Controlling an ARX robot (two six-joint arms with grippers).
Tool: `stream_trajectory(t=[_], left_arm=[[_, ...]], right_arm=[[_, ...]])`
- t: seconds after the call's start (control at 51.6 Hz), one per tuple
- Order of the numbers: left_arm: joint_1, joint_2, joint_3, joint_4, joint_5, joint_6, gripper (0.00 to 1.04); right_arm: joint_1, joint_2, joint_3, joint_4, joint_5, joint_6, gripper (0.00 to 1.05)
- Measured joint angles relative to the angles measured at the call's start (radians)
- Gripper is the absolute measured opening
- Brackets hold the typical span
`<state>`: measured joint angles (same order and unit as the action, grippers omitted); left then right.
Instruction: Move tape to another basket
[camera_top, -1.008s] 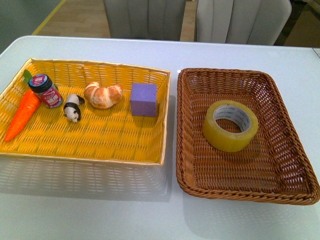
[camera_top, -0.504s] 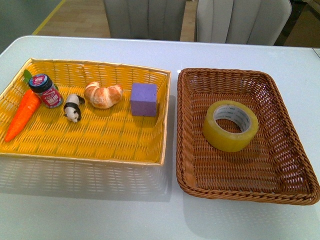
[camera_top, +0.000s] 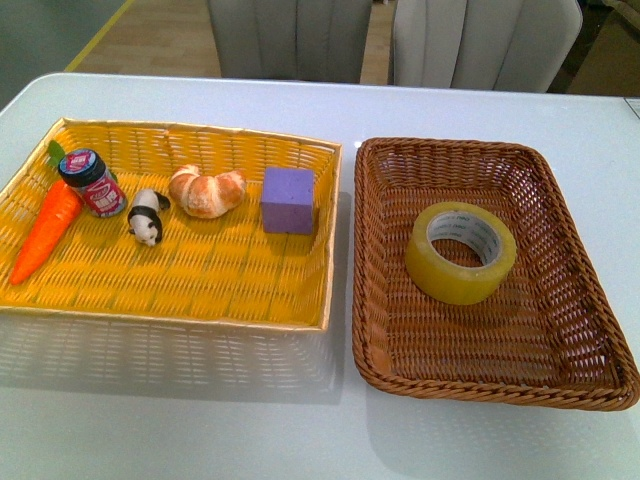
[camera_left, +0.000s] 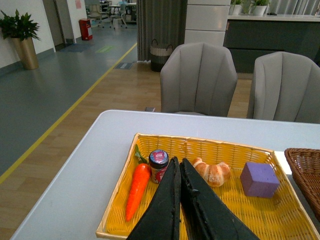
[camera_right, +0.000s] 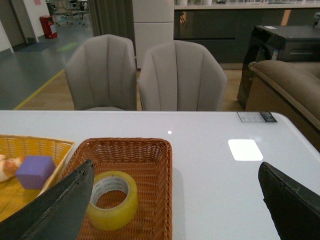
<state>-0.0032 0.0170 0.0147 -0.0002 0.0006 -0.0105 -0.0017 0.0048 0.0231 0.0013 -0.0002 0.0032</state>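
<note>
The tape (camera_top: 461, 252), a thick yellowish roll with a white core, lies flat in the brown wicker basket (camera_top: 585, 270) on the right of the table. It also shows in the right wrist view (camera_right: 112, 200), inside the same basket (camera_right: 160, 170). My right gripper (camera_right: 175, 172) is wide open and empty, held above the table, with one finger beside the tape. My left gripper (camera_left: 178, 162) is shut and empty, held above the yellow basket (camera_left: 225, 147). Neither gripper shows in the front view.
The yellow basket (camera_top: 150, 305) on the left holds a carrot (camera_top: 45, 230), a small jar (camera_top: 92, 182), a panda figure (camera_top: 147, 216), a croissant (camera_top: 207, 190) and a purple cube (camera_top: 288, 199). Two grey chairs (camera_top: 290, 35) stand behind the white table.
</note>
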Motion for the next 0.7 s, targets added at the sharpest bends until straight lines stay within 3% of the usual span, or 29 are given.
stream_trajectory(t=[0.233,0.698], left_arm=[[0.000,-0.002,0.000,0.000,-0.001,-0.001,0.02],[0.000,-0.002,0.000,0.000,-0.001,0.000,0.83]], right_arm=[[0.000,0.000,0.000,0.000,0.000,0.000,0.96],[0.000,0.000,0.000,0.000,0.000,0.000,0.96]])
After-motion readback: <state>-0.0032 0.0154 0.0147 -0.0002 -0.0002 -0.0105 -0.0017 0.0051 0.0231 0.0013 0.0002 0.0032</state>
